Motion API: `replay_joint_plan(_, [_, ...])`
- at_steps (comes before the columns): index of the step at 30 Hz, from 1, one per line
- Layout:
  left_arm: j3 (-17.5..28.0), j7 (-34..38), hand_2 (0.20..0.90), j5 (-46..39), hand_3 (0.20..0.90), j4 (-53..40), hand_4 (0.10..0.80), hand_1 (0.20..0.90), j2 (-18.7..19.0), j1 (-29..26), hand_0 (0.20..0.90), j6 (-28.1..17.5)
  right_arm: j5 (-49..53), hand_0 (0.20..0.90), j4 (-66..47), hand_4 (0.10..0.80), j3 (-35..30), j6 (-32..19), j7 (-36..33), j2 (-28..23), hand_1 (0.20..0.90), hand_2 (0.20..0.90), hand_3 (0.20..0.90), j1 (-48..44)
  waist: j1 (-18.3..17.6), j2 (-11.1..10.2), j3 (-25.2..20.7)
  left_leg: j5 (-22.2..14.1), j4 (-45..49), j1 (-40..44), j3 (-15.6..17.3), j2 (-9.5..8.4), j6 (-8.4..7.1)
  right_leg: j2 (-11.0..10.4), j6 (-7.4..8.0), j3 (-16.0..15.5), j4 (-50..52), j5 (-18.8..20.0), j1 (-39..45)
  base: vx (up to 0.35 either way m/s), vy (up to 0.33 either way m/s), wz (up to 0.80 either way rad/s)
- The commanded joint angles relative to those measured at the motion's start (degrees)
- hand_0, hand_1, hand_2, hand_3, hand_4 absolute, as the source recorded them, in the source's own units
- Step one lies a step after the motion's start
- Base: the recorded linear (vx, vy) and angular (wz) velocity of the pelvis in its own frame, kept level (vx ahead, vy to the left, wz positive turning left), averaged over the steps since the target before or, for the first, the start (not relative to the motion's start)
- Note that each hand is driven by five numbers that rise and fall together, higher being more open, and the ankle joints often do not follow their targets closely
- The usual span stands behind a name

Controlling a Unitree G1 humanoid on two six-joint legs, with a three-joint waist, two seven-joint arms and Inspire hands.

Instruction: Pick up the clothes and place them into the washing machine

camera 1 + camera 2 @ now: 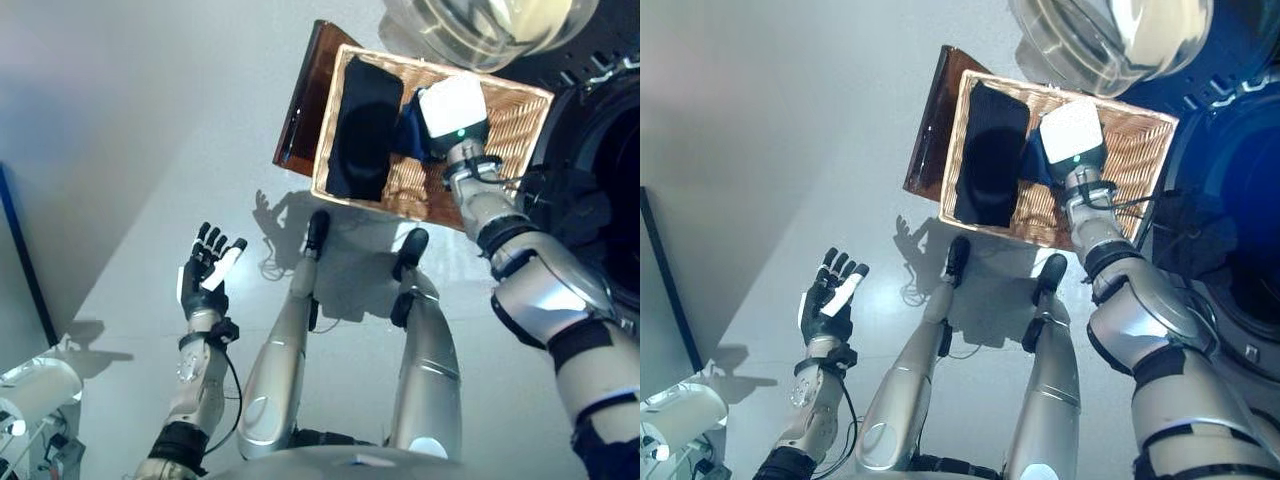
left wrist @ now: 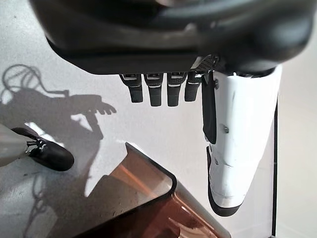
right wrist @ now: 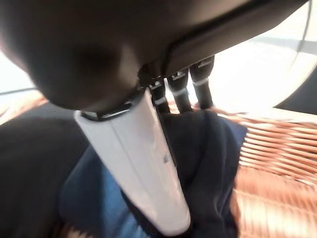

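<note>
A wicker basket (image 1: 515, 115) stands on a brown transparent stand (image 1: 303, 100) on the floor ahead. A black garment (image 1: 362, 120) lies folded in its left half, with a dark blue cloth (image 1: 408, 133) beside it. My right hand (image 3: 148, 163) reaches down into the basket. The blue cloth (image 3: 208, 148) is bunched between its white-covered thumb and its fingers (image 3: 181, 96), whose tips sink behind the fold. Low on the left, my left hand (image 1: 205, 275) hangs over the floor, fingers spread, holding nothing.
The washing machine's dark round opening (image 1: 590, 170) is at the right, just past the basket. Its glass door (image 1: 480, 25) swings open above the basket's far edge. A corner of the brown stand (image 2: 143, 198) shows in the left wrist view. Grey floor stretches to the left.
</note>
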Motion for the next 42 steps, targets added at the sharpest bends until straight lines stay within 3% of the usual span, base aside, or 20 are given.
replay_joint_plan(1, [1.2, 0.4, 0.900, -1.2, 0.900, -6.4, 0.800, 0.900, 5.3, 4.5, 0.900, -5.0, 1.8, 0.200, 0.1, 0.300, 2.1, 1.0, -0.6, -3.3, 0.200, 0.200, 0.200, -1.2, 1.4, 1.6, 0.7, 0.2, -0.7, -0.3, 1.7, -2.85, 0.44, -2.9, 2.34, 2.7, -4.9, 0.5, 2.6, 0.000, 0.000, 0.00])
replay_joint_plan(19, [0.5, -0.4, 0.900, -1.9, 0.900, -6.2, 0.800, 0.900, 5.5, 4.7, 0.900, -5.2, 3.0, 0.200, -1.2, 0.300, -0.5, 1.1, -2.2, -4.4, 0.200, 0.200, 0.200, 0.1, 1.0, 1.6, 0.7, -0.3, -0.1, 3.2, 2.5, -2.81, 0.52, -2.9, 2.52, 3.2, -5.0, 0.7, 6.2, 0.002, 0.003, 0.00])
replay_joint_plan(28, [2.2, 0.9, 0.900, -3.0, 0.900, -1.3, 0.800, 0.900, 4.0, 3.6, 0.900, -5.4, 14.8, 0.200, -16.4, 0.300, -13.6, -4.1, -6.0, -4.8, 0.200, 0.200, 0.200, 10.3, -1.0, 0.0, 0.7, -1.8, -0.5, 11.7, 3.9, -2.16, 0.72, -2.7, 2.89, 2.9, -7.5, 0.6, 15.6, 0.043, -0.009, -0.01])
replay_joint_plan(35, [3.5, 1.2, 0.900, -4.0, 0.900, 3.7, 0.800, 0.900, 2.0, 3.6, 0.900, -5.4, 28.9, 0.200, -28.7, 0.300, -25.1, -12.3, -5.6, 0.6, 0.200, 0.200, 0.200, 25.1, -3.3, -1.5, 0.5, -3.4, -1.4, 19.9, 5.4, -1.71, 0.86, -2.4, 3.47, 3.0, -11.0, 0.8, 24.4, 0.068, -0.004, -0.11])
replay_joint_plan(42, [5.0, 1.2, 0.900, -4.3, 0.900, 4.6, 0.800, 0.900, 0.7, 5.1, 0.900, -4.7, 46.6, 0.200, -37.6, 0.300, -33.9, -19.3, -2.5, 7.3, 0.200, 0.200, 0.200, 39.5, -4.7, -1.9, -3.1, -4.4, -2.0, 23.3, 6.3, -1.47, 1.09, -2.2, 4.04, 3.2, -13.5, 1.2, 28.1, 0.072, -0.003, -0.17])
